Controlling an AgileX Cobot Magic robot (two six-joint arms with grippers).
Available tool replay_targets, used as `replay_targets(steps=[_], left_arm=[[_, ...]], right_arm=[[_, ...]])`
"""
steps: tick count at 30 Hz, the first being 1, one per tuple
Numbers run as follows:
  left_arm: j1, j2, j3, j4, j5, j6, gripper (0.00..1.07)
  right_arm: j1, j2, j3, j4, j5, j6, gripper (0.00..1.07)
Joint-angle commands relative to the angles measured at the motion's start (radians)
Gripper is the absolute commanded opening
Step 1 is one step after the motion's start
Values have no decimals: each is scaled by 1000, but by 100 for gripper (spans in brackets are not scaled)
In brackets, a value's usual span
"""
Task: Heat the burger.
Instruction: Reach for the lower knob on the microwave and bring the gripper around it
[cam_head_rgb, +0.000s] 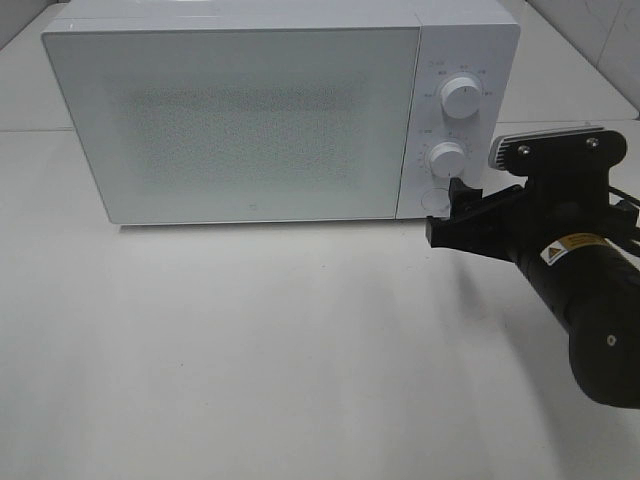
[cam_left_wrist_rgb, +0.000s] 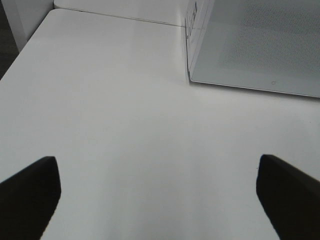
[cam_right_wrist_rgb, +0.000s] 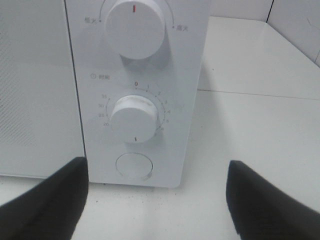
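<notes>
The burger is out of view. A white microwave stands at the back of the table with its door shut, and the frosted window shows nothing inside. My right gripper is open just in front of the control panel, level with the round door button. In the right wrist view the right gripper frames that button, with the timer knob and the power knob above it. My left gripper is open and empty over bare table, near the microwave's left front corner.
The white table spreads in front of the microwave. The right arm's black body fills the right side of the exterior high view. The table's left edge shows in the left wrist view.
</notes>
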Motion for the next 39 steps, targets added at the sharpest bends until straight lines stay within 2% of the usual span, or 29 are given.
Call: replay_targets(steps=[1,15,21,39], left_arm=[[4,-24,3,-5,-14,-1,100],[4,-24,3,-5,-14,-1,100],[4,-24,3,-2,-14,-1,100],[4,-24,3,2,-14,-1,100]], right_arm=[[26,10,1,31,-146,-8,74],[22,14,-71,58,-143,2,74],[-16,28,-101,46,-141,4,74],[-48,192,-236,-9,-117,7,74]])
